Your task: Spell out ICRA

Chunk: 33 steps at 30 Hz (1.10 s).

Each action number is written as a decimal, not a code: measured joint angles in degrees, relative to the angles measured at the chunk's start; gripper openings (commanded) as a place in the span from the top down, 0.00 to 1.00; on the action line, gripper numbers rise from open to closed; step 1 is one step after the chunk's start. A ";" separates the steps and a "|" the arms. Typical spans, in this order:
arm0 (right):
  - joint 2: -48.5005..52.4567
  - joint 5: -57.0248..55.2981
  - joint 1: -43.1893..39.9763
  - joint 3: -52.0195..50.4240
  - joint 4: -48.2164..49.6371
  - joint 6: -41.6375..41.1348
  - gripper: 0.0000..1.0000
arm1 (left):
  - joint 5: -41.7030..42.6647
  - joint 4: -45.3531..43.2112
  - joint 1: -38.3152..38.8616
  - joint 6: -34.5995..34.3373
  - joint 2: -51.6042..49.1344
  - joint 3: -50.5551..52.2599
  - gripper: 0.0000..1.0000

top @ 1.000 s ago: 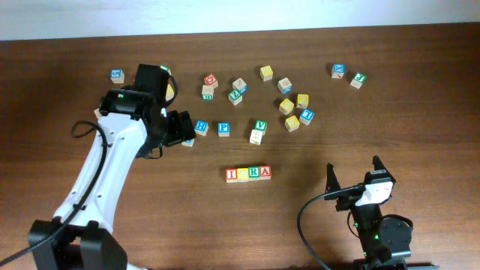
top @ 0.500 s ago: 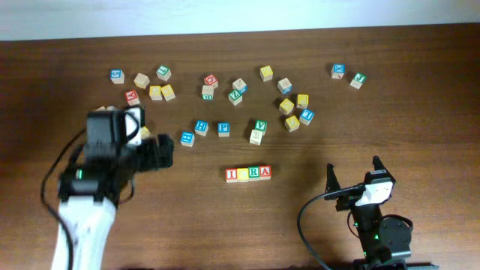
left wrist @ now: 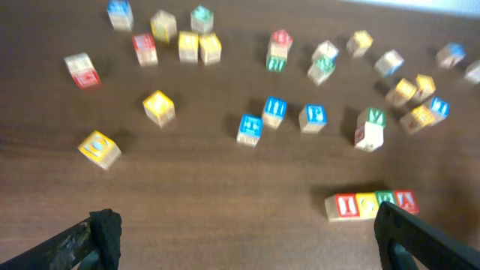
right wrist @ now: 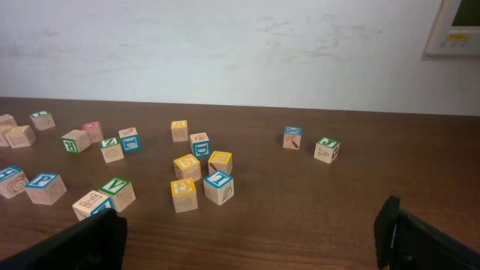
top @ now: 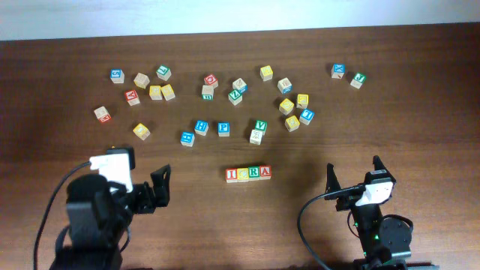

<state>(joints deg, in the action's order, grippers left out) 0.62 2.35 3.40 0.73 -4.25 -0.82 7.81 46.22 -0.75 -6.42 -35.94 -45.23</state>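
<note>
The four small wooden alphabet cubes (top: 248, 174), a red-framed I, yellow-framed C, green-framed R and red-framed A, are seen touching in one straight row on the dark wooden table (top: 315, 135), nearer the arms than the scattered letter cubes (top: 223, 128). The row is placed between the left gripper (top: 160, 189) and the right gripper (top: 353, 171), well apart from both. The jaws of each gripper are spread wide, and nothing is gripped by either.

table (top: 420, 135): brown wood | blue P cube (top: 223, 128); green V cube (top: 260, 124): near, apart
</note>
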 measured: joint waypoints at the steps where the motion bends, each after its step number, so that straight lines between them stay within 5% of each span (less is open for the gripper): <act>1: 0.00 0.00 0.00 0.00 0.00 0.00 0.02 | 0.22 0.04 -0.92 0.13 2.69 0.00 0.01; 8: 0.02 0.00 0.00 0.00 0.00 0.00 0.02 | 0.59 -0.15 -3.89 11.39 15.10 7.37 0.01; 17: 0.02 0.00 0.00 0.00 0.00 0.00 0.02 | 0.81 -18.75 -3.89 11.58 30.73 27.91 0.01; 33: 0.02 0.00 0.00 0.00 0.00 0.00 0.02 | 0.79 -39.54 -5.44 7.89 35.10 42.34 0.01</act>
<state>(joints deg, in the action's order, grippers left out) 0.64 2.35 3.40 0.73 -4.25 -0.82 8.60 6.68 -6.20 1.48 -0.84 -2.90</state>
